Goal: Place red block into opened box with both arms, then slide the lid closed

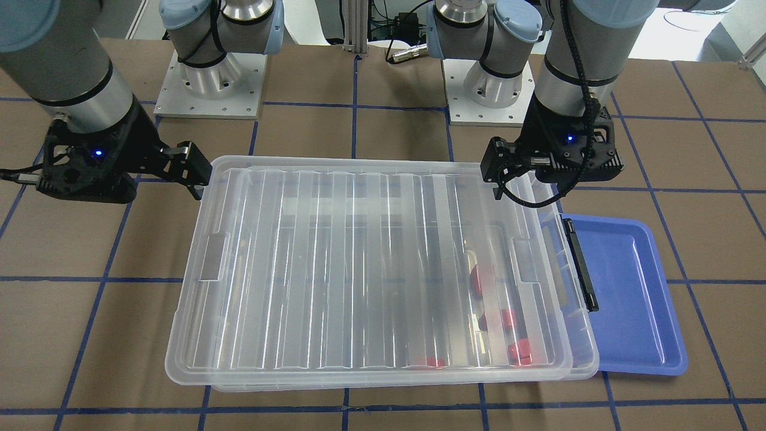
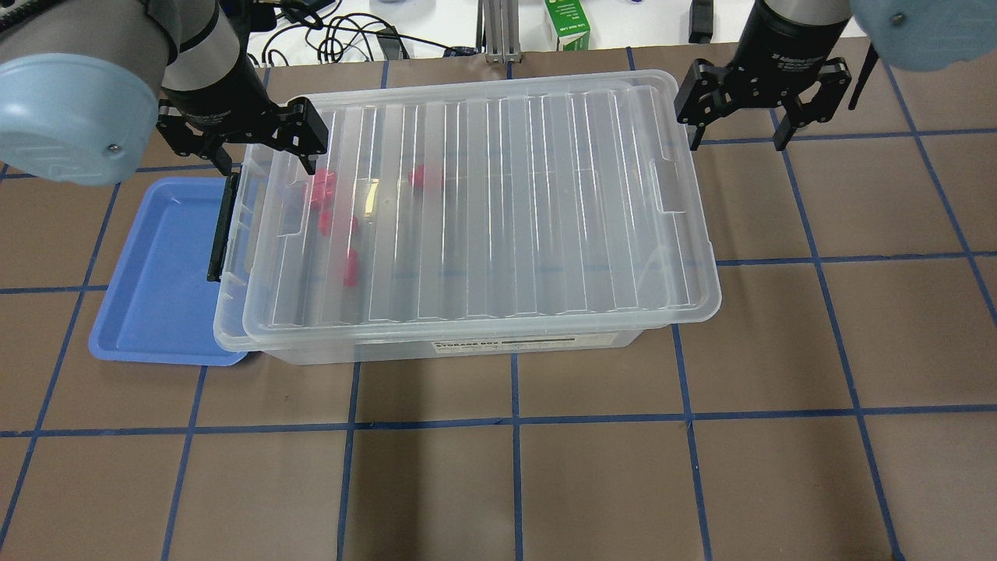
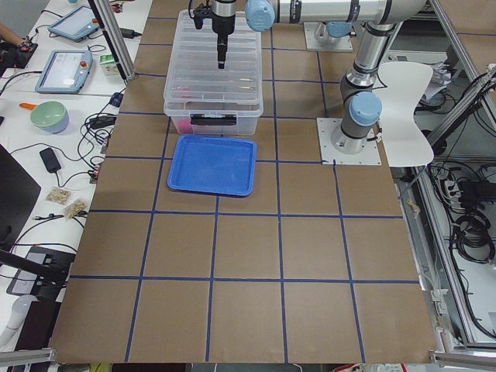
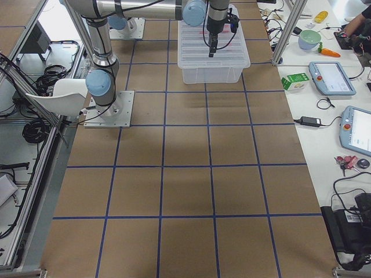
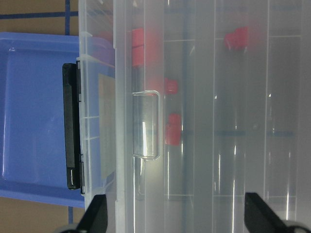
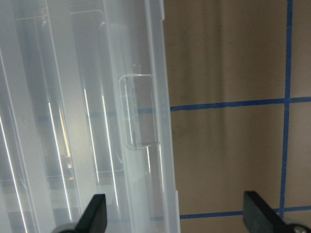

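The clear box (image 2: 467,347) stands mid-table with the ribbed lid (image 2: 506,210) lying on top, shifted a little toward my right. This leaves a strip bare at the end with the black bar (image 2: 221,227). Several red blocks (image 2: 323,187) lie inside under the lid near that end, and show again as red blocks (image 5: 172,128) in the left wrist view. My left gripper (image 2: 265,148) hangs open over the middle of the lid's left end. My right gripper (image 2: 740,125) hangs open over the middle of the lid's right edge. Neither holds anything.
A blue tray (image 2: 156,273) lies partly under the box's left end. A green carton (image 2: 568,23) and cables sit beyond the table's far edge. Both arm bases (image 1: 209,84) stand behind the box. Side tables carry tablets (image 4: 330,78) and a bowl.
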`<state>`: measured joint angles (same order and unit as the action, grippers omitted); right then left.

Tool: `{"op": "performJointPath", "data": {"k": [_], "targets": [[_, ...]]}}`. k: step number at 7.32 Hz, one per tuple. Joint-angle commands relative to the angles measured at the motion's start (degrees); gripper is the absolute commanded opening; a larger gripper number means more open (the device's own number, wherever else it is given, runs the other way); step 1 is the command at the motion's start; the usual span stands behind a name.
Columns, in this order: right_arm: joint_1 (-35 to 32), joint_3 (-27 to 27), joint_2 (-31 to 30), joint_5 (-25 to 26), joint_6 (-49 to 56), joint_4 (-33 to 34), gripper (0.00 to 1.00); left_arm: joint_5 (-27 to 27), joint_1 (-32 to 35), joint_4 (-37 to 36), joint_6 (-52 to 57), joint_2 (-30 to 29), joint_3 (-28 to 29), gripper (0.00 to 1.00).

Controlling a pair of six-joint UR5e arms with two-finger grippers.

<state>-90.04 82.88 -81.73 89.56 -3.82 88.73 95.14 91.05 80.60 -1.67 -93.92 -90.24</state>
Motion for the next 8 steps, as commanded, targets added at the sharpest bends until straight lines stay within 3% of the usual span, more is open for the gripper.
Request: {"op": "performJointPath", "data": {"k": [1,8], "targets": [[-1.98,-0.34,-0.97,0.18,-2.33,-0.57,1.0,-0.05,0.0,0.0,0.0,-0.04,-0.02,1.0],[0.13,0.35,-1.94,1.32,-1.89,-1.81,1.0,0.3,0.09,0.0,0.0,0.05,0.24,1.0]]}}
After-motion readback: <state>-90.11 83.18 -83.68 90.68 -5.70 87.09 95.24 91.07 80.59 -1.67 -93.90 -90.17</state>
